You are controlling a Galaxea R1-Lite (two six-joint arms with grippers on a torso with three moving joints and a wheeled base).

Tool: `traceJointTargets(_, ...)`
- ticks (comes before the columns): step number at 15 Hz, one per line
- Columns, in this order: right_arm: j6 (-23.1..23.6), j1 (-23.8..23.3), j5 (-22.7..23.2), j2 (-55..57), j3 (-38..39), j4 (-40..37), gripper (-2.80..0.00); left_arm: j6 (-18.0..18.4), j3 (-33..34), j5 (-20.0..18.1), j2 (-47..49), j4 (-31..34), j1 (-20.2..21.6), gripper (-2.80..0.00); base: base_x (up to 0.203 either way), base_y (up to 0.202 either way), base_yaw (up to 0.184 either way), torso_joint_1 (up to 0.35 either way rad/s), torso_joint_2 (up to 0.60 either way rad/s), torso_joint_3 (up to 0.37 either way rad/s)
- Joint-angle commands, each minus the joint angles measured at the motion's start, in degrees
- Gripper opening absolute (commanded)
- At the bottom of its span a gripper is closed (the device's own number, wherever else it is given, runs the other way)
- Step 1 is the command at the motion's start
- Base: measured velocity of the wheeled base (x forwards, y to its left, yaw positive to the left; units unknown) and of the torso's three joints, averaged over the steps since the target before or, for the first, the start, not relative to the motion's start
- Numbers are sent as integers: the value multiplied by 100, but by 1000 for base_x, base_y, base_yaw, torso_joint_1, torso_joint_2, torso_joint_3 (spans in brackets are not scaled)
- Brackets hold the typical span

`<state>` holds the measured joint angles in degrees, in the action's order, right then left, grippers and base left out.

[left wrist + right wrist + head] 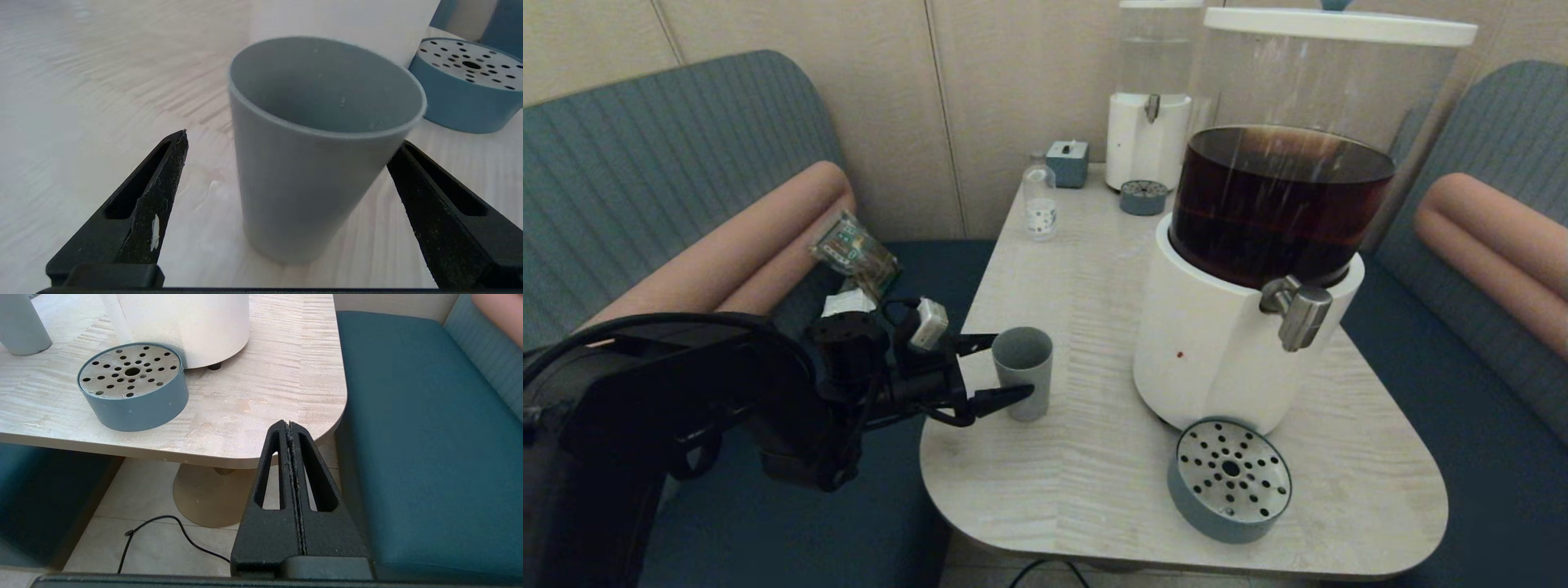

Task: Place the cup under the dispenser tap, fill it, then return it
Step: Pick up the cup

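Note:
The grey-green cup [1023, 371] stands upright near the table's left edge, left of the large white-based dispenser [1217, 359] with dark brown liquid. Its metal tap [1298, 312] juts out over the round perforated drip tray [1230, 480]. My left gripper [1013, 364] is open, one finger on each side of the cup. In the left wrist view the cup [314, 163] sits between the fingers [163, 192]; one stands apart from it, the other is at its wall. No liquid shows inside. My right gripper [289, 424] is shut and empty, low off the table's near right corner.
At the back of the table [1086, 278] stand a smaller dispenser [1147, 122] with clear liquid, a small drip tray [1143, 197], a clear bottle [1040, 204] and a blue-grey box [1067, 162]. Teal benches flank the table. A cable [163, 522] lies on the floor.

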<state>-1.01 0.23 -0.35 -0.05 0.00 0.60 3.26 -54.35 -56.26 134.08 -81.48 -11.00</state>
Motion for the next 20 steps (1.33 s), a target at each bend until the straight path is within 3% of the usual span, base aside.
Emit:
traceJointTargets(1, -4, 3, 0, 5, 0, 2, -280, -7, -149, -26, 144, -49, -76, 0, 0, 0, 0, 0, 0, 0)
traceJointTargets(9, -4, -5, 0, 5, 0, 2, -280, -89, -603, 288, 408, -78, -209, 0, 0, 0, 0, 0, 0, 0)
traceJointTargets(10, -4, 3, 0, 5, 0, 2, -280, -91, -603, 304, 408, -103, -214, -280, 0, 0, 0, 0, 0, 0)
traceJointTargets(17, -4, 3, 0, 5, 0, 2, -280, -148, -362, 346, 208, -195, -227, -280, 0, 0, 0, 0, 0, 0)
traceJointTargets(20, -4, -3, 0, 5, 0, 2, -280, -148, 178, 525, -360, -232, -322, -280, 0, 0, 0, 0, 0, 0)
